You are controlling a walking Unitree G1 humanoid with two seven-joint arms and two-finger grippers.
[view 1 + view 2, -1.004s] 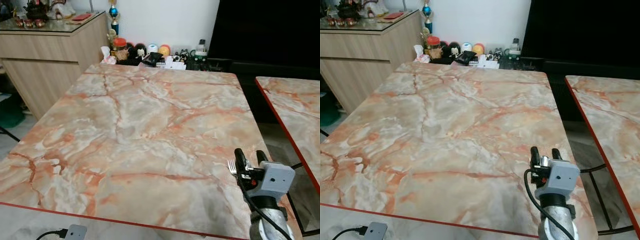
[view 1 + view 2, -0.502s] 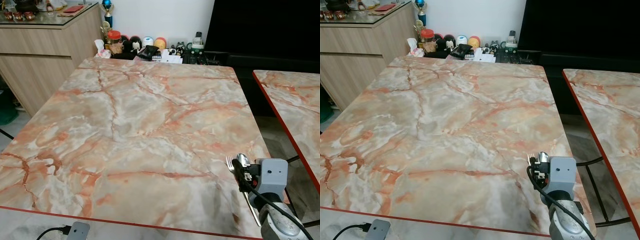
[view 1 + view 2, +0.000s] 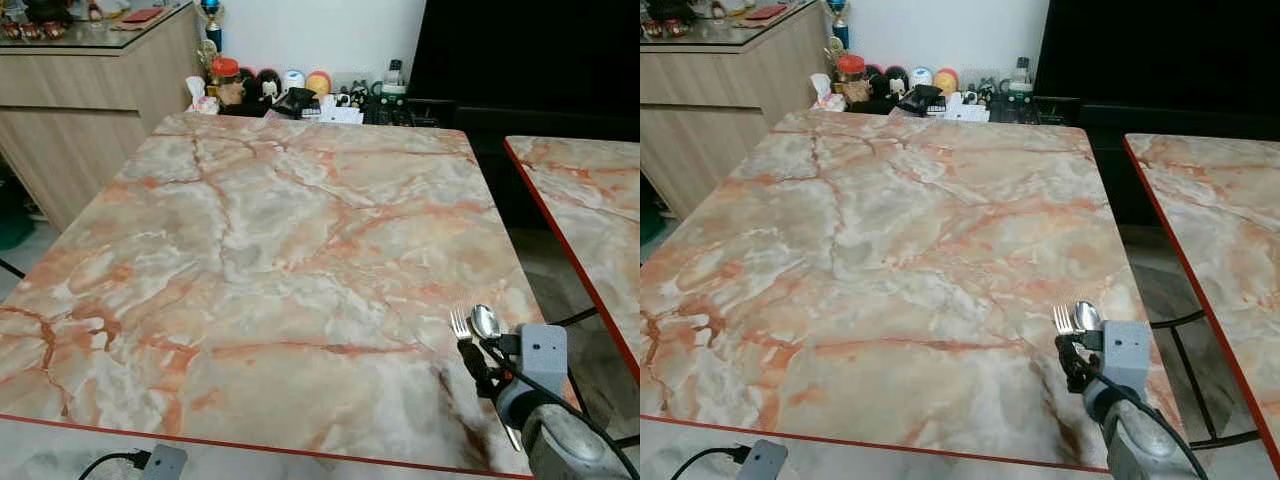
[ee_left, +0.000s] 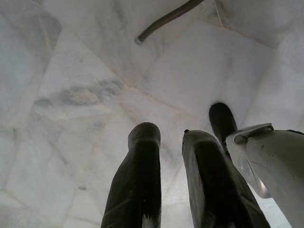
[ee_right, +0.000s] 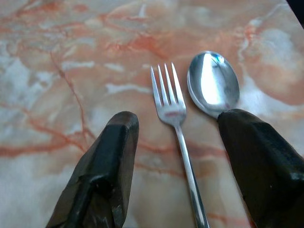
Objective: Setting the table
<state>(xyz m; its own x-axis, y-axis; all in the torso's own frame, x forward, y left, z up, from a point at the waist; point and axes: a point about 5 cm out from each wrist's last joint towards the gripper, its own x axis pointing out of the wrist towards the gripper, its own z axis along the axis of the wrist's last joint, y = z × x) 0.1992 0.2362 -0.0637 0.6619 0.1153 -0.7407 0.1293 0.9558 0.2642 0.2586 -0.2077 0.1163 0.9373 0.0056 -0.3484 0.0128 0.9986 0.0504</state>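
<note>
Fork (image 5: 174, 114) and spoon (image 5: 212, 83) lie side by side, flat on the table (image 3: 280, 230) near its right edge, close to the near right corner, handles toward me as for a place setting. My right gripper (image 5: 180, 156) hovers low over them, fingers spread wide, gripping nothing. My left gripper (image 4: 171, 142) hangs idle over the floor, fingers slightly apart, empty.

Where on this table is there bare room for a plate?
Nearly the whole marble table is bare, from its near red edge to the clutter of jars and toys beyond the far edge. Only the near right corner is taken: fork and spoon lie side by side under the open right gripper.
</note>
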